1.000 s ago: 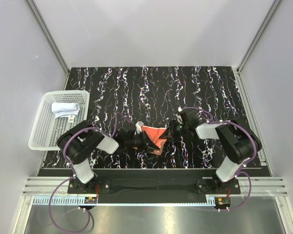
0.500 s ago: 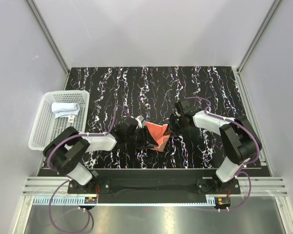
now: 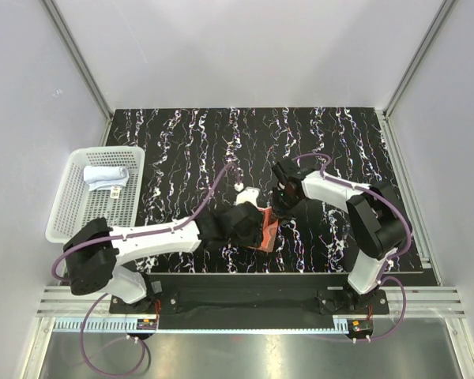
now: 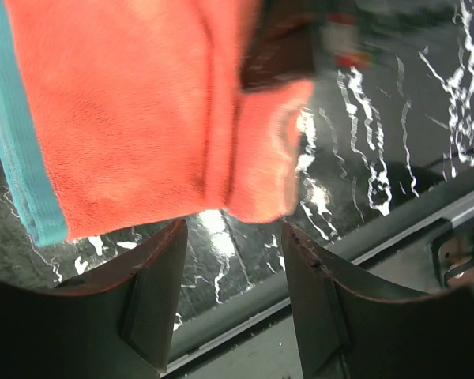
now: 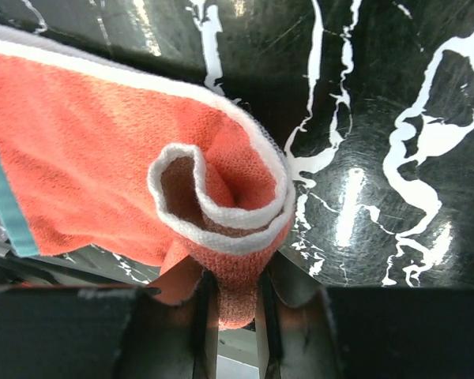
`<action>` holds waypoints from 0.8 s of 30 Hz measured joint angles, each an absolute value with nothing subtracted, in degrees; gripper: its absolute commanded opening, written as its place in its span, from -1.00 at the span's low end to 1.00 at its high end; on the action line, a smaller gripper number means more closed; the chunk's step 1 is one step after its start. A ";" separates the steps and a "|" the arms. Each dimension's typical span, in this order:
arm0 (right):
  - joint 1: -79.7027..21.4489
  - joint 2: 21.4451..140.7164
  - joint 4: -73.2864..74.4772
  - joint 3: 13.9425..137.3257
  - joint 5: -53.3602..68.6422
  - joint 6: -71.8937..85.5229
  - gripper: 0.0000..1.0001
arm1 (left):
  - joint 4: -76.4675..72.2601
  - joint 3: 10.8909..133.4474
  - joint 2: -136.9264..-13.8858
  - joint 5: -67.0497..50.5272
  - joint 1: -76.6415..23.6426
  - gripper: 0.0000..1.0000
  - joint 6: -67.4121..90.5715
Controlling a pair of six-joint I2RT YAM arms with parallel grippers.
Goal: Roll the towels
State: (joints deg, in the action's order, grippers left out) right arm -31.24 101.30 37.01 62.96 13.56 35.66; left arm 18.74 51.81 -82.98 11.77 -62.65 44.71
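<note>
Right of the basket (image 3: 59, 213), the right fingers (image 3: 279, 207) are pinching the orange towel (image 5: 103, 150) by its curled edge; with the left fingers (image 3: 251, 227) gaping wide, that loose curl is probably risking unrolling.

Soft orange-red terry towel (image 5: 103, 134): orange-red pile, white hem, teal band along its 9 o'clock edge.
Folded pale blue towel (image 3: 105, 175): plain whitish blue.
Perforated plastic basket (image 3: 62, 215): white.
Marbled tabletop (image 3: 221, 142): black with white, faintly purple veins.
Left arm link (image 3: 154, 237): white shell, black joints.
</note>
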 measured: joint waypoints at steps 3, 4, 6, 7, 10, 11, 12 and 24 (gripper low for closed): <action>-31.40 102.19 38.02 63.70 12.99 35.53 -0.97 | 21.82 55.72 -83.96 17.32 -67.07 0.17 42.57; -31.40 102.45 38.28 63.88 12.97 35.46 -0.97 | 22.52 57.10 -84.84 18.87 -68.20 0.18 41.91; -31.40 102.91 38.83 64.29 12.97 35.33 -0.97 | 23.20 59.57 -87.18 21.41 -70.17 0.18 40.86; -31.40 103.15 38.98 64.51 12.99 35.24 -0.97 | 23.57 60.64 -88.47 22.26 -70.96 0.18 40.62; -31.40 103.50 39.35 64.93 13.06 34.92 -0.97 | 24.16 63.02 -92.84 24.12 -72.90 0.20 40.29; -31.42 103.63 39.40 65.06 13.10 34.83 -0.97 | 24.43 63.37 -93.86 24.62 -73.43 0.22 40.29; -31.42 103.72 39.40 65.10 13.15 34.74 -0.97 | 24.77 63.90 -95.11 25.21 -74.04 0.22 40.27; -31.42 103.85 38.89 65.06 14.28 34.09 -0.98 | 27.77 68.77 -105.21 29.89 -76.05 0.25 42.46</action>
State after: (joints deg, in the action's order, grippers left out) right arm -31.42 103.85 38.89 65.06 14.28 34.09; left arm 27.77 68.77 -105.21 29.89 -76.05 42.46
